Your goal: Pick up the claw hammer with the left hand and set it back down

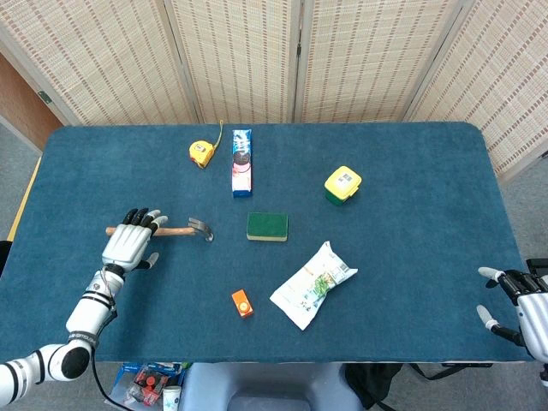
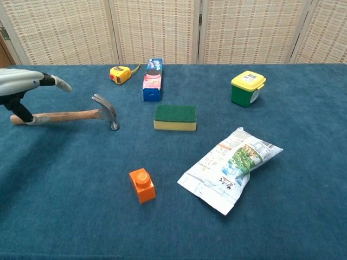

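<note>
The claw hammer [image 1: 181, 229] [image 2: 81, 115] lies flat on the blue table, wooden handle pointing left, steel head to the right. My left hand [image 1: 130, 246] [image 2: 21, 86] hovers over the handle's left end with fingers spread, holding nothing. In the chest view its thumb reaches down beside the handle, while the other fingers stay above it. My right hand [image 1: 522, 304] sits off the table's right front corner, fingers apart and empty; the chest view does not show it.
A green-and-yellow sponge [image 1: 267, 226] lies right of the hammer head. An orange block [image 1: 242, 302] and a snack bag [image 1: 312, 284] sit nearer the front. A yellow tape measure [image 1: 201, 152], a cookie box [image 1: 242, 162] and a yellow-lidded green tub [image 1: 342, 184] stand further back.
</note>
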`<control>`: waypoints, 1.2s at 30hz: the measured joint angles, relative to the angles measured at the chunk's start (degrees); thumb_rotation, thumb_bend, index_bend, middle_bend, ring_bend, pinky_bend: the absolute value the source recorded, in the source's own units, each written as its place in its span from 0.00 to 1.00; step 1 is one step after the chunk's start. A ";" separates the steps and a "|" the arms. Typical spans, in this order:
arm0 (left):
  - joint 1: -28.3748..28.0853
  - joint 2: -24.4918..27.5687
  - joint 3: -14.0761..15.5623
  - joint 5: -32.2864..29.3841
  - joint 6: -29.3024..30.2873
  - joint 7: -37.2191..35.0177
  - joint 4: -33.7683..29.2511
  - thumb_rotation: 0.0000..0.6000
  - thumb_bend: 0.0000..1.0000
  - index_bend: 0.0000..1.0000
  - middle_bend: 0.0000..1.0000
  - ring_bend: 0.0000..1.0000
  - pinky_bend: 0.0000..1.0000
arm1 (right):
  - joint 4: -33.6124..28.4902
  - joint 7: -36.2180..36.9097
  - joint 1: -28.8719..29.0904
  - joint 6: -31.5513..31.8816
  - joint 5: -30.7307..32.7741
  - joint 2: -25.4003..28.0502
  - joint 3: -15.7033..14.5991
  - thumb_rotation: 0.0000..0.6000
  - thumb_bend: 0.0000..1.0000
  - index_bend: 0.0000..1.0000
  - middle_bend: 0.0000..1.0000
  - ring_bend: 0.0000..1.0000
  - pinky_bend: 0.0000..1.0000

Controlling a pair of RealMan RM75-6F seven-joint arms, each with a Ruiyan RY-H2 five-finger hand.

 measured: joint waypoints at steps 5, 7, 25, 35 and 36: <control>-3.95 -2.55 0.11 -8.40 -2.37 3.82 3.68 1.00 0.34 0.11 0.11 0.00 0.00 | -0.05 -0.11 -0.03 -0.29 0.29 0.05 0.02 1.00 0.28 0.27 0.42 0.27 0.28; -5.34 -3.35 0.29 -10.78 -2.95 5.02 4.68 1.00 0.34 0.11 0.12 0.00 0.00 | -0.12 -0.17 -0.04 -0.35 0.40 0.10 0.05 1.00 0.28 0.27 0.42 0.27 0.28; -14.16 -8.74 3.83 -23.51 -4.83 10.93 11.42 1.00 0.38 0.21 0.22 0.00 0.00 | 0.13 0.04 -0.37 -0.97 1.41 0.05 0.07 1.00 0.28 0.27 0.42 0.27 0.28; -15.46 -10.44 4.70 -24.05 -4.86 9.14 14.17 1.00 0.44 0.29 0.32 0.08 0.00 | 0.06 -0.10 -0.51 -1.18 1.73 0.05 0.09 1.00 0.28 0.27 0.42 0.27 0.28; -15.59 -10.52 4.80 -24.13 -4.94 9.08 14.32 1.00 0.44 0.29 0.32 0.08 0.00 | 0.04 -0.11 -0.53 -1.17 1.73 0.05 0.10 1.00 0.28 0.27 0.42 0.27 0.28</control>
